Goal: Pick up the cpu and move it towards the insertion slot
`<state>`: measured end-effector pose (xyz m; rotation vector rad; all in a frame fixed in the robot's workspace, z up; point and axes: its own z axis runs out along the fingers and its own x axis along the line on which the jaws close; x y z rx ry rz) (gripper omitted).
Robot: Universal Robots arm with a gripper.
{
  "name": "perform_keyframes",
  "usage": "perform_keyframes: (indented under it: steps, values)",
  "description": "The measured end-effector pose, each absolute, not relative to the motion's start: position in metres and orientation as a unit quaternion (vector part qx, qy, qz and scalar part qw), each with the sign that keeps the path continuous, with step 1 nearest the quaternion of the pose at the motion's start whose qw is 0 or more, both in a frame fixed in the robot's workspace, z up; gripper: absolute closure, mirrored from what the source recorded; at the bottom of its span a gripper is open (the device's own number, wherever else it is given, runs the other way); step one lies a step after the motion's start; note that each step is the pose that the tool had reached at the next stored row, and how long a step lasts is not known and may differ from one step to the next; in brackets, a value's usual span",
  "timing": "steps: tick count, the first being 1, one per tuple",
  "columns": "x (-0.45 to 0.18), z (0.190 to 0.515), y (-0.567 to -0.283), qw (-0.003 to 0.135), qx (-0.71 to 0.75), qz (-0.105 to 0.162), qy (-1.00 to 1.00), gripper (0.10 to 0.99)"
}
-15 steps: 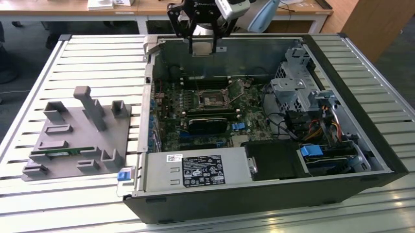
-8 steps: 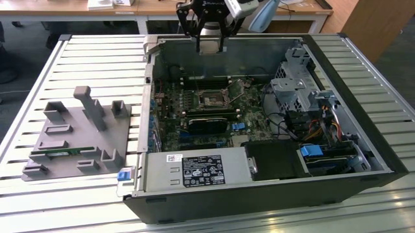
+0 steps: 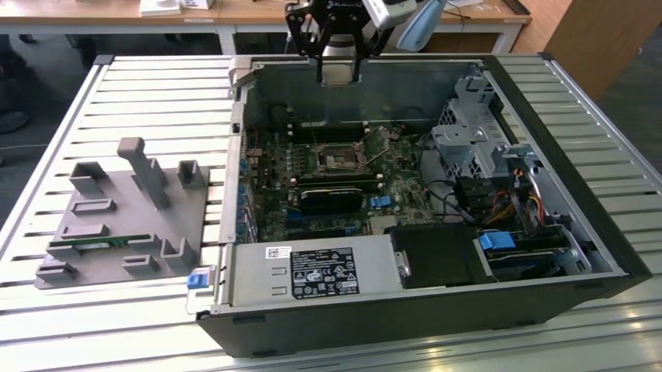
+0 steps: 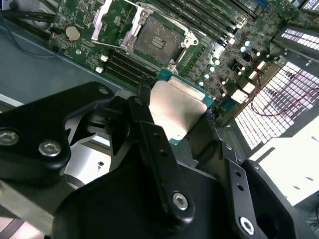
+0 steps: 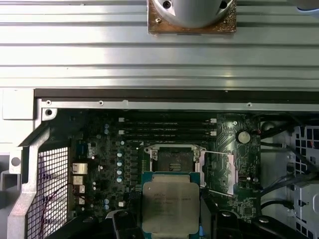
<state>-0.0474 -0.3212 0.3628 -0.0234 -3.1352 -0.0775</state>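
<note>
The gripper (image 3: 339,76) hangs above the open computer case (image 3: 579,256), near the case's far wall at about twelve o'clock from the motherboard's middle in the exterior view. Its black fingers (image 4: 149,144) are wide apart, holding the cpu (image 4: 177,107) by its sides, which sits flat between them with its silvery top showing and a green edge around it. In the first wrist view the cpu (image 5: 170,206) is held between the two dark fingers (image 5: 124,224), one on each side.

The insertion slot (image 3: 339,160) lies on the motherboard (image 3: 310,194) inside the case, its metal frame open and its dark centre bare. In the second wrist view the insertion slot (image 4: 158,37) sits at roughly eleven o'clock from the cpu, close but apart from it. In the first wrist view the insertion slot (image 5: 172,159) is at twelve o'clock from the chip, whose near edge overlaps the frame's edge in the picture; the chip is held above the board and not seated.

On the slatted table (image 3: 135,101), at nine o'clock from the case, stands a grey holder tray (image 3: 124,225) with a green memory stick (image 3: 88,246) lying in it.
</note>
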Motion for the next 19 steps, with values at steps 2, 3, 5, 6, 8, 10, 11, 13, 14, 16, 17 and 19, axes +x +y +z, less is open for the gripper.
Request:
perform_keyframes:
  steps: [2, 3, 5, 6, 8, 10, 11, 13, 14, 16, 17, 19]
  values:
    - [-0.0473, 0.3628, -0.3211, 0.003, -0.008, -0.025, -1.000, 0.541]
    - [-0.0472, 0.3628, -0.3211, 0.003, -0.008, -0.025, -1.000, 0.541]
    - [-0.0472, 0.3627, -0.3211, 0.003, -0.011, -0.025, -1.000, 0.541]
    - [-0.0472, 0.3626, -0.3210, 0.002, -0.016, -0.025, -1.000, 0.541]
    - [-0.0472, 0.3624, -0.3210, 0.002, -0.032, -0.025, -0.999, 0.541]
    - [-0.0472, 0.3621, -0.3210, 0.002, -0.048, -0.025, -0.999, 0.541]
    - [-0.0473, 0.3620, -0.3210, 0.002, -0.053, -0.025, -0.998, 0.541]
    - [-0.0473, 0.3620, -0.3210, 0.002, -0.057, -0.025, -0.998, 0.541]
    - [-0.0473, 0.3620, -0.3210, 0.002, -0.057, -0.025, -0.998, 0.541]
    - [-0.0473, 0.3620, -0.3210, 0.001, -0.057, -0.025, -0.998, 0.541]
    - [-0.0473, 0.3619, -0.3210, 0.001, -0.058, -0.025, -0.998, 0.541]
    - [-0.0473, 0.3620, -0.3210, 0.001, -0.058, -0.025, -0.998, 0.541]
